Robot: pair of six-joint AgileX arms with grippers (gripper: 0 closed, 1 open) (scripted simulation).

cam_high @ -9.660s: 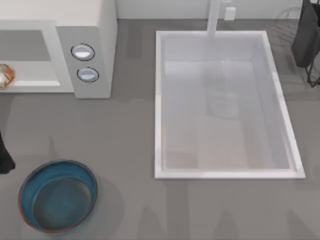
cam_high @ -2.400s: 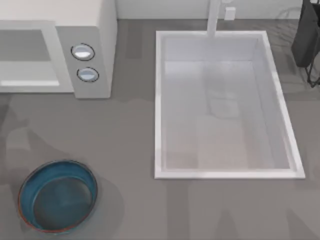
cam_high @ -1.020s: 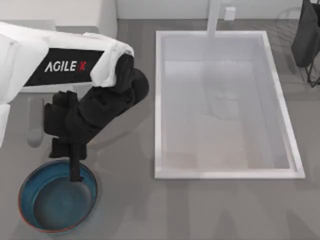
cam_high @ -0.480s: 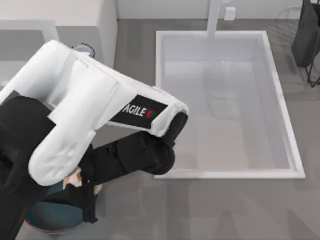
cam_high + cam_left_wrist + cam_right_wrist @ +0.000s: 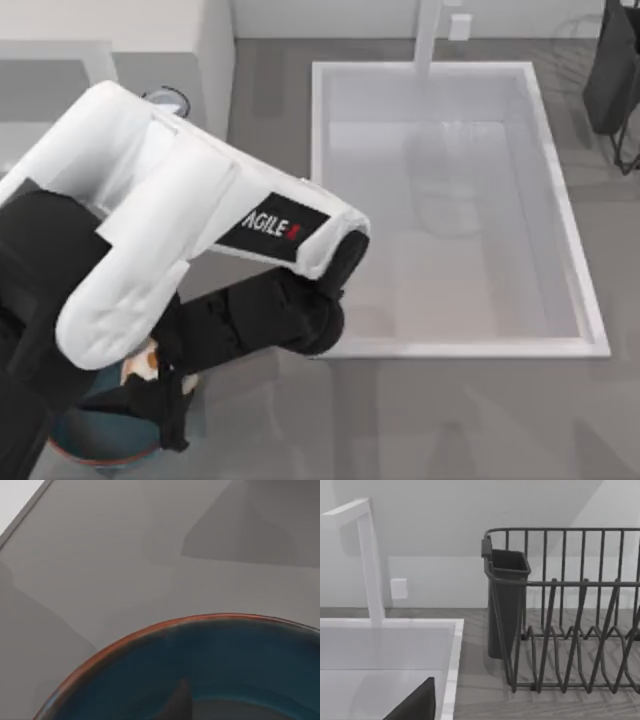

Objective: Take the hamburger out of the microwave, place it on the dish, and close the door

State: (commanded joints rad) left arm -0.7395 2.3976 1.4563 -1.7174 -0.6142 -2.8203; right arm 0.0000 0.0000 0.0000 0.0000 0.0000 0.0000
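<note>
Reaching across the near-left part of the worktop (image 5: pixel 430 420), the left arm (image 5: pixel 170 240) has its black wrist down over the dish (image 5: pixel 105 440) in the top view. Left gripper (image 5: pixel 165 385): dark fingers sit at the hamburger (image 5: pixel 142 362), a small cream and orange lump showing just at the dish's far rim; cannot tell whether the fingers are clenched on it or released. Hamburger is outside the microwave (image 5: pixel 215 60), which stands at the far left with one knob (image 5: pixel 168 97) peeking past the arm. Left wrist view: blue dish interior with its reddish rim (image 5: pixel 150 632) close below, grey worktop beyond. Sink (image 5: pixel 450 210) lies to the right, well apart from the dish. Right wrist view: tap (image 5: pixel 370 560), sink edge, dark drying rack (image 5: pixel 570 610) with its cutlery holder (image 5: pixel 506 600).
</note>
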